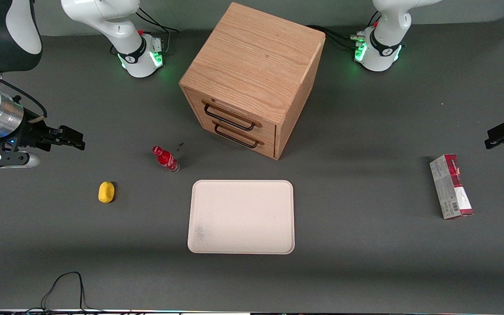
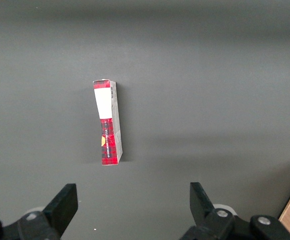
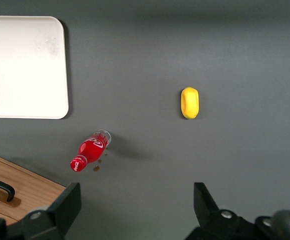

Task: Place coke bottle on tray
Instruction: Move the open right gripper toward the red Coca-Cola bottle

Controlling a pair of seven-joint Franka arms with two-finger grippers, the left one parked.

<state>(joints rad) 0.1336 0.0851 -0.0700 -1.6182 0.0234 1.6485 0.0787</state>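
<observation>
Item: coke bottle (image 1: pixel 166 159), small, red, red cap, white script on the label, clear base; stands on the grey table (image 1: pixel 365 262), apart from the tray and a little farther from the front camera than it, toward the working arm's end; also visible in the right wrist view (image 3: pixel 91 149), with a few small dark specks on the table surface just beside it. Item: tray (image 1: pixel 241 216), cream, flat, rectangular, rounded corners, low rim, faint grey smudge near one corner; lies on the table nearer the front camera than the drawer cabinet, nothing on it; two corners show in the right wrist view (image 3: pixel 25 65). Item: wooden drawer cabinet (image 1: pixel 252 78), two drawers with dark handles, set at an angle, farther from the front camera than the tray and the bottle. Item: yellow lemon-like object (image 1: pixel 106 192), on the table toward the working arm's end, well apart from the bottle (image 3: pixel 189 102). Item: red-and-grey carton (image 1: pixel 451 186), lying flat toward the parked arm's end (image 2: pixel 108 122). Item: gripper (image 1: pixel 70 139) of the right arm, raised above the table at the working arm's end, well apart from the bottle; fingers spread apart, nothing between them (image 3: pixel 135 210).
</observation>
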